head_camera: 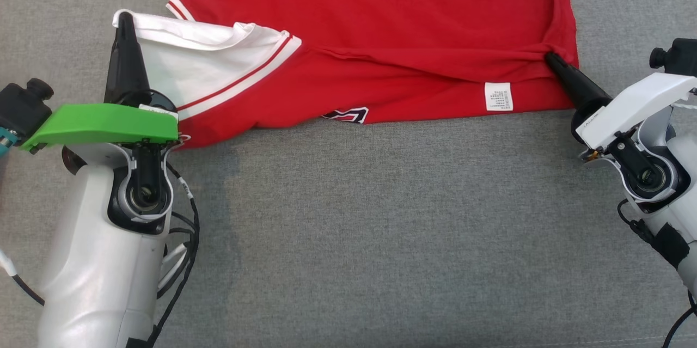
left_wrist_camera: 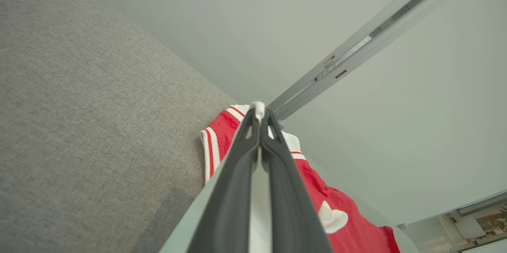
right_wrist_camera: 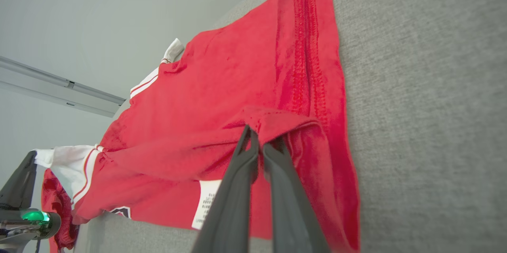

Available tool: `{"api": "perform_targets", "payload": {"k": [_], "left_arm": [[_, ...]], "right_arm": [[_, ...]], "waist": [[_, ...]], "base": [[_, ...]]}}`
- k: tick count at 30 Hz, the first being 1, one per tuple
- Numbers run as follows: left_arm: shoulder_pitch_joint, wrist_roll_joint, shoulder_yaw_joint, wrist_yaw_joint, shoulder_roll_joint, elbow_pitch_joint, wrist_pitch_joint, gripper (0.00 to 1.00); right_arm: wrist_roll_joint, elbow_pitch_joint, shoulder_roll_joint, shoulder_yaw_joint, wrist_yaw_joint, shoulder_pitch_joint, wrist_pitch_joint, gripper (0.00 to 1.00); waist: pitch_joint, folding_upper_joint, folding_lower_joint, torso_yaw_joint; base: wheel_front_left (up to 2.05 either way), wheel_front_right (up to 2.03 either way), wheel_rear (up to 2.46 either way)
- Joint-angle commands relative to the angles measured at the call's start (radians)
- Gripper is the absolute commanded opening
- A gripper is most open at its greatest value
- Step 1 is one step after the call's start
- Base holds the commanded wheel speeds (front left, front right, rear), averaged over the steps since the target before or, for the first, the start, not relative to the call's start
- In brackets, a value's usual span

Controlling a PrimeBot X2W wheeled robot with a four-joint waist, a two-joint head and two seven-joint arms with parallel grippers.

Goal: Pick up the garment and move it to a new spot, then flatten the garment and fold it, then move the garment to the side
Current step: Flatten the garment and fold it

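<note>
Left gripper (head_camera: 125, 17) clamps the white sleeve (head_camera: 207, 59), right gripper (head_camera: 550, 58) the hem (head_camera: 566, 46), tensioning the T-shirt (head_camera: 381, 21) at the grey surface's (head_camera: 381, 228) far edge for folding.

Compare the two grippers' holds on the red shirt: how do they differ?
The left gripper pinches the edge of the white sleeve; the right gripper pinches a bunched red fold near the shirt's side hem. The left gripper points straight up the head view; the right gripper slants up and to the left. The left gripper carries a green cover; the right gripper a white cover. Both are shut on the shirt.
</note>
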Motion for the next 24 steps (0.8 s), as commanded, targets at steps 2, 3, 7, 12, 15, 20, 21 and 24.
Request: {"api": "perform_targets", "payload": {"k": [2, 3, 7, 12, 15, 20, 21, 24], "left_arm": [[-0.023, 0.017, 0.000, -0.019, 0.004, 0.019, -0.012, 0.38], [-0.026, 0.024, 0.002, -0.025, 0.002, 0.029, -0.018, 1.00], [0.003, 0.061, 0.008, -0.054, -0.003, 0.027, -0.028, 1.00], [0.111, 0.124, 0.019, -0.063, -0.012, -0.013, -0.034, 1.00], [0.204, 0.157, -0.005, -0.049, -0.011, -0.024, -0.033, 1.00], [0.299, 0.165, -0.035, -0.015, -0.004, 0.000, 0.011, 1.00], [0.306, 0.164, -0.039, -0.012, -0.003, 0.006, 0.020, 1.00], [0.314, 0.156, -0.049, -0.014, -0.002, 0.032, 0.042, 1.00]], "right_arm": [[0.002, 0.012, 0.008, -0.007, 0.000, -0.014, -0.027, 1.00], [0.002, 0.016, 0.012, -0.012, 0.000, -0.013, -0.044, 1.00], [0.013, -0.014, 0.024, -0.028, 0.000, 0.027, -0.120, 1.00], [0.011, -0.101, 0.000, -0.036, 0.000, 0.121, -0.220, 1.00], [-0.003, -0.147, -0.018, -0.031, 0.000, 0.198, -0.256, 1.00], [-0.027, -0.184, -0.025, -0.042, 0.000, 0.287, -0.286, 1.00], [-0.035, -0.187, -0.024, -0.047, 0.000, 0.301, -0.290, 1.00], [-0.047, -0.190, -0.012, -0.058, 0.000, 0.329, -0.296, 1.00]], "waist": [[0.000, -0.0001, 0.0001, -0.002], [-0.002, -0.0001, 0.0001, -0.003], [-0.021, -0.0001, 0.0001, 0.001], [-0.059, -0.0001, 0.0001, 0.004], [-0.078, -0.0001, 0.0001, 0.002], [-0.096, -0.0001, 0.0001, -0.006], [-0.099, -0.0001, 0.0001, -0.008], [-0.104, -0.0001, 0.0001, -0.012]], "base": [[0.00, 0.00, 0.00], [0.00, 0.00, 0.00], [0.00, 0.00, 0.00], [0.00, 0.00, 0.00], [0.00, 0.00, 0.00], [0.00, 0.00, 0.00], [0.00, 0.00, 0.00], [0.00, 0.00, 0.00]]}}
